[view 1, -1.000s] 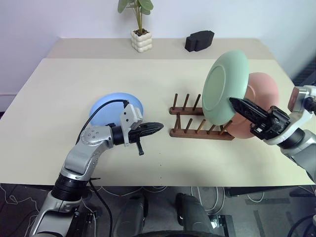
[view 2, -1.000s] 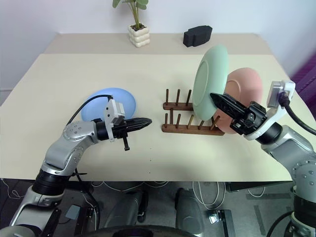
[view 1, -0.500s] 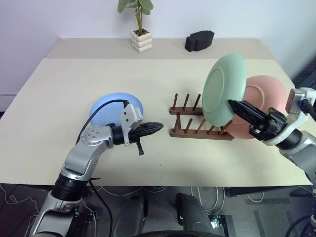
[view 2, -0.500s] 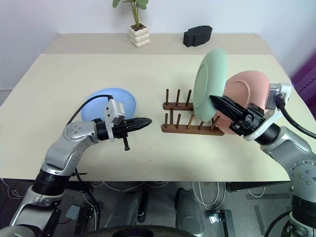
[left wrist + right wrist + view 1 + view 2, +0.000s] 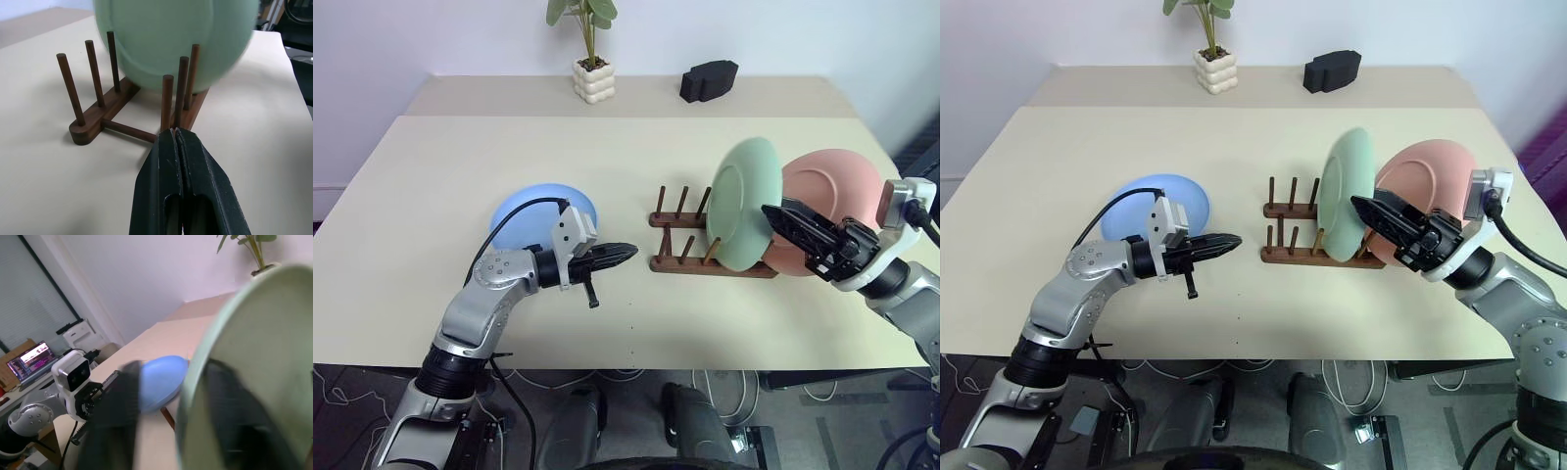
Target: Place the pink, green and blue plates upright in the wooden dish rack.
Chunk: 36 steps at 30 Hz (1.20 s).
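The green plate (image 5: pixel 744 201) stands upright in the wooden dish rack (image 5: pixel 680 262), leaning a little toward the pink plate (image 5: pixel 837 186), which stands upright at the rack's right end. My right gripper (image 5: pixel 773 217) is open at the green plate's right rim, one finger (image 5: pixel 115 421) on each side of it. The blue plate (image 5: pixel 524 220) lies flat on the table to the left. In front of that plate my left gripper (image 5: pixel 628 252) is shut on nothing, pointing at the rack's pegs (image 5: pixel 167 100).
A potted plant (image 5: pixel 592 59) and a black object (image 5: pixel 709 80) stand at the back of the table (image 5: pixel 431 176). Bare tabletop lies between my left gripper and the rack, and along the front edge.
The green plate has dropped from above the rack down between the pegs. My right gripper's fingers have spread off its rim. The left arm has not moved.
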Motion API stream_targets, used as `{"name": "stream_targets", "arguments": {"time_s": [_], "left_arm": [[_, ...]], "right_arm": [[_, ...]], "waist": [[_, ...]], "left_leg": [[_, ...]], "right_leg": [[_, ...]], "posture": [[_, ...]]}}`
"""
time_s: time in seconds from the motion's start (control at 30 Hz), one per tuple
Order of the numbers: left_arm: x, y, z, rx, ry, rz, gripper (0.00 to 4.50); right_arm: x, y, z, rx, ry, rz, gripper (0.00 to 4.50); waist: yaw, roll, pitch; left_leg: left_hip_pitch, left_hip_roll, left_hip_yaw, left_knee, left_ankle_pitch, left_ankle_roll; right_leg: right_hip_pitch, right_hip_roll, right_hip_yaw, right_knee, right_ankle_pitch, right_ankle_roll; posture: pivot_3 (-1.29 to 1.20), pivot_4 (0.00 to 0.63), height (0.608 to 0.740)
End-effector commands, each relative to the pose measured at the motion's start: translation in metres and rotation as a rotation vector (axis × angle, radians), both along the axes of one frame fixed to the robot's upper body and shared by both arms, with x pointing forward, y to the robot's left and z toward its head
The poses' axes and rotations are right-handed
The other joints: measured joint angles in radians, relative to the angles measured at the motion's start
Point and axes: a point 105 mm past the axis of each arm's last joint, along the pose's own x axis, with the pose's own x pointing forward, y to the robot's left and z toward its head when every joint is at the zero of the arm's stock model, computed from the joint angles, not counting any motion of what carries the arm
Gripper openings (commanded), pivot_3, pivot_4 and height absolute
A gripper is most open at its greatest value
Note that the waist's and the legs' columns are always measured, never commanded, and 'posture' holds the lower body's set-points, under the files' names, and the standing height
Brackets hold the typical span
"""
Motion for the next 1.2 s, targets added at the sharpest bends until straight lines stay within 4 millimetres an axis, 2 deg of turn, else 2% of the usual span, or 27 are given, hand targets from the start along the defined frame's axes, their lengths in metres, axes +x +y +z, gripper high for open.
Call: {"name": "stream_targets", "arguments": {"time_s": [0.03, 0.07, 0.2, 0.4, 0.53, 0.67, 0.73, 0.77, 0.87, 0.93, 1.0, 1.03, 1.07, 1.13, 1.2], "left_arm": [[-0.005, -0.006, 0.011, -0.011, -0.042, -0.029, 0.0], [-0.005, -0.005, 0.011, -0.01, -0.042, -0.029, 0.0], [-0.005, -0.004, 0.008, -0.007, -0.04, -0.028, 0.0], [-0.004, -0.004, 0.007, -0.007, -0.039, -0.029, 0.0], [-0.002, -0.005, 0.009, -0.01, -0.042, -0.027, 0.0], [0.005, 0.003, 0.016, -0.036, -0.052, 0.031, 0.0], [0.022, 0.02, 0.021, -0.033, -0.074, 0.15, 0.54], [0.03, 0.028, 0.025, -0.044, -0.081, 0.207, 0.85], [0.05, 0.059, 0.036, -0.053, -0.097, 0.378, 2.24], [0.057, 0.075, 0.038, -0.042, -0.095, 0.453, 3.28], [0.069, 0.108, 0.039, -0.006, -0.091, 0.62, 4.28], [0.075, 0.13, 0.039, -0.001, -0.059, 0.727, 4.46], [0.077, 0.147, 0.04, -0.009, -0.029, 0.806, 4.46], [0.077, 0.167, 0.039, -0.016, 0.036, 0.893, 4.46], [0.074, 0.18, 0.037, -0.007, 0.087, 0.957, 4.46]], "right_arm": [[-0.004, -0.004, 0.01, -0.011, -0.055, -0.019, 3.99], [-0.003, -0.004, 0.01, -0.014, -0.058, -0.03, 4.48], [0.0, -0.009, 0.016, -0.062, -0.117, -0.087, 4.48], [-0.002, -0.01, 0.039, -0.146, -0.217, -0.112, 4.48], [0.001, -0.014, 0.056, -0.271, -0.317, -0.171, 4.48], [0.002, -0.019, 0.088, -0.327, -0.45, -0.232, 4.48], [-0.002, 0.003, 0.107, -0.364, -0.546, -0.166, 4.5], [-0.003, 0.016, 0.11, -0.392, -0.574, -0.129, 4.5], [0.001, 0.052, 0.099, -0.471, -0.587, -0.015, 4.5], [0.007, 0.065, 0.093, -0.495, -0.578, 0.007, 4.5], [0.016, 0.082, 0.085, -0.5, -0.557, 0.028, 4.5], [0.021, 0.09, 0.081, -0.507, -0.561, 0.024, 4.5], [0.023, 0.097, 0.078, -0.512, -0.561, 0.024, 4.5], [0.025, 0.105, 0.073, -0.524, -0.555, 0.028, 4.5], [0.017, 0.114, 0.056, -0.572, -0.471, 0.167, 4.5]], "waist": [[0.0, 0.0, 0.0], [0.0, 0.0, 0.0], [0.0, 0.0, 0.0], [0.0, 0.0, 0.0], [0.0, 0.0, 0.0], [-0.001, 0.0, 0.0], [-0.003, 0.0, 0.0], [-0.005, 0.001, 0.0], [-0.006, 0.0, 0.0], [-0.006, 0.0, 0.0], [-0.005, 0.0, 0.0], [-0.007, 0.0, 0.0], [-0.01, 0.0, 0.0], [-0.008, 0.0, 0.0], [-0.001, 0.0, 0.0]], "left_leg": [[0.0, 0.0, 0.0, 0.0, 0.0, 0.0], [0.0, 0.0, 0.0, 0.0, 0.0, 0.0], [0.0, 0.0, 0.0, 0.0, 0.0, 0.0], [-0.001, 0.0, 0.0, 0.0, 0.0, 0.0], [-0.001, 0.0, 0.0, 0.0, 0.0, 0.0], [-0.003, 0.0, 0.001, 0.001, 0.0, 0.0], [-0.005, 0.0, 0.001, 0.001, 0.0, 0.0], [-0.006, 0.0, 0.001, 0.001, 0.0, 0.0], [-0.01, 0.002, 0.0, 0.001, 0.0, 0.0], [-0.012, 0.002, -0.002, 0.001, 0.0, 0.0], [-0.013, 0.002, -0.001, 0.001, 0.0, 0.0], [-0.013, 0.001, -0.001, 0.001, 0.0, 0.0], [-0.014, 0.001, 0.0, 0.001, 0.0, 0.0], [-0.014, 0.001, -0.001, 0.002, 0.001, 0.0], [-0.014, 0.0, -0.001, 0.001, 0.001, 0.0]], "right_leg": [[0.0, 0.0, 0.0, 0.0, 0.0, 0.0], [0.0, 0.0, 0.0, 0.0, 0.0, 0.0], [0.0, 0.0, 0.0, 0.0, 0.0, 0.0], [-0.001, 0.0, 0.0, 0.0, 0.0, 0.0], [-0.001, 0.0, 0.0, 0.0, 0.0, 0.0], [-0.003, 0.0, 0.0, 0.0, 0.0, 0.0], [-0.005, 0.0, 0.0, 0.001, 0.0, 0.0], [-0.006, 0.0, 0.0, 0.001, 0.001, 0.0], [-0.013, 0.003, -0.001, 0.003, 0.001, -0.001], [-0.014, 0.003, -0.002, 0.003, 0.002, -0.001], [-0.015, 0.002, -0.002, 0.003, 0.003, 0.002], [-0.016, 0.002, -0.002, 0.003, 0.003, 0.002], [-0.016, 0.002, -0.001, 0.003, 0.003, 0.002], [-0.016, 0.002, -0.001, 0.003, 0.004, 0.003], [-0.016, 0.001, -0.002, 0.003, 0.004, 0.003]], "posture": [[0.0, 0.15, 0.736], [0.0, 0.15, 0.736], [0.0, 0.15, 0.736], [0.0, 0.15, 0.736], [0.0, 0.15, 0.736], [0.0, 0.15, 0.736], [0.0, 0.15, 0.736], [0.0, 0.15, 0.736], [0.0, 0.15, 0.736], [0.0, 0.15, 0.736], [0.0, 0.15, 0.736], [0.0, 0.15, 0.736], [0.0, 0.15, 0.736], [0.0, 0.15, 0.736], [0.0, 0.15, 0.736]]}}
